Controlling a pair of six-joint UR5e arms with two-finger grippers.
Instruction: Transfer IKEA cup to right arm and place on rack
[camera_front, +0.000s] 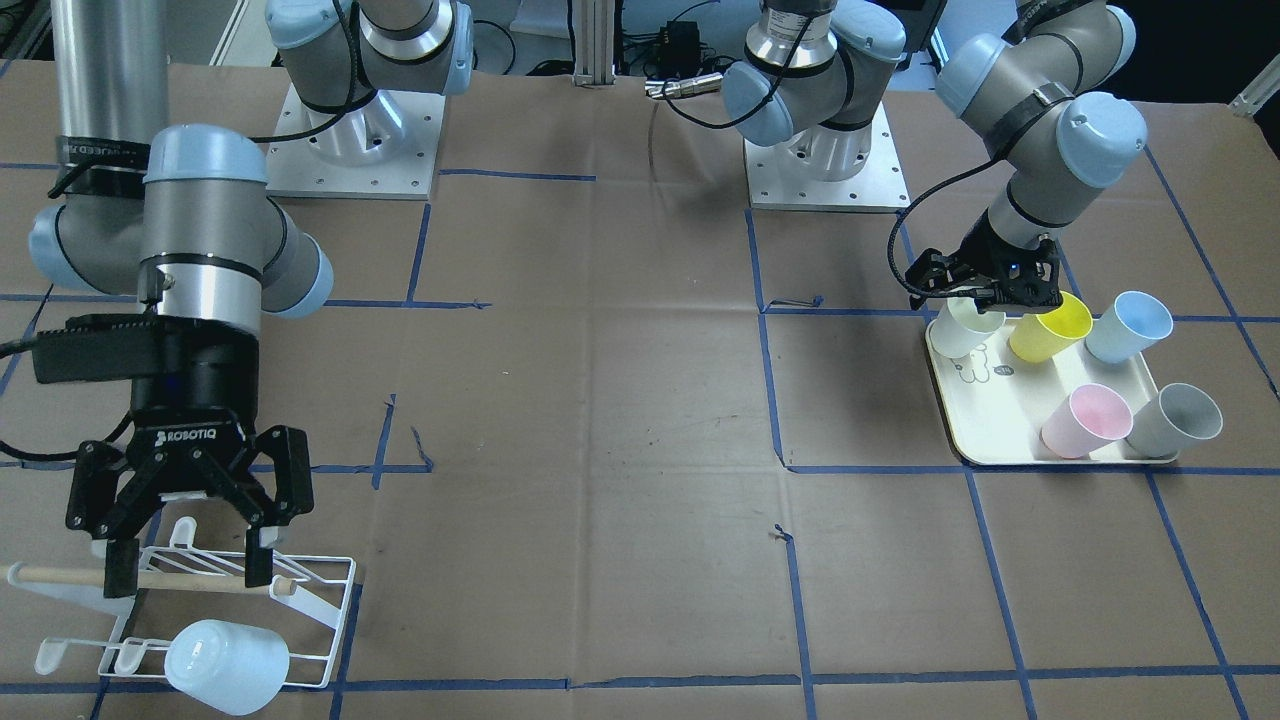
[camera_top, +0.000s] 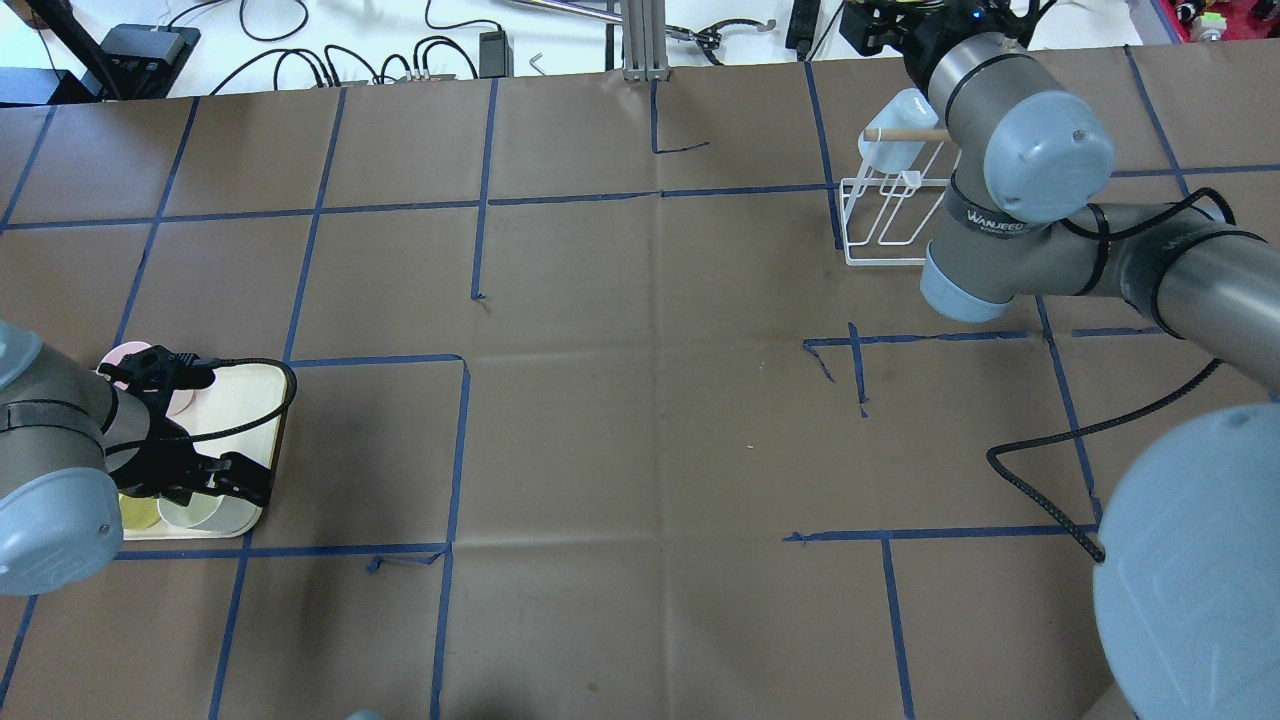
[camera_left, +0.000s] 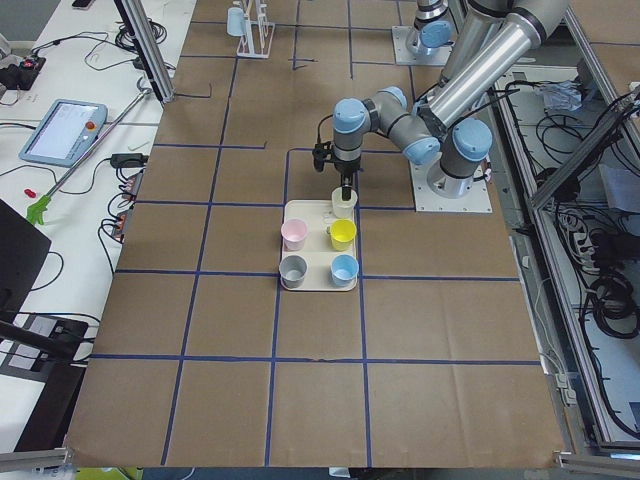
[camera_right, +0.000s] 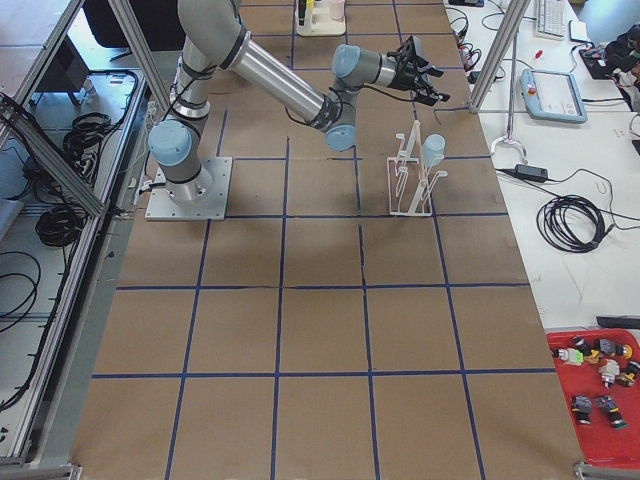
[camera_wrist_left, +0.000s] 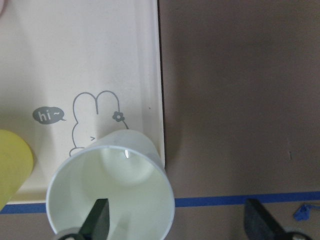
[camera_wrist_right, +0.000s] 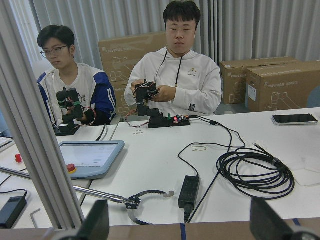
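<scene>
Cup (camera_front: 965, 332): white, upright, mouth up, at tray (camera_front: 1000, 400) corner. Rack (camera_front: 190, 579): white wire, wooden dowel across.

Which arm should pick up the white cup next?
Left. The left gripper straddles the rim of the white cup on the tray, jaws open; the right gripper hangs far away over the rack.

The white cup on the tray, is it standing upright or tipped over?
Upright. The white cup stands on the tray with its mouth up; the left wrist view looks straight down into it.
</scene>
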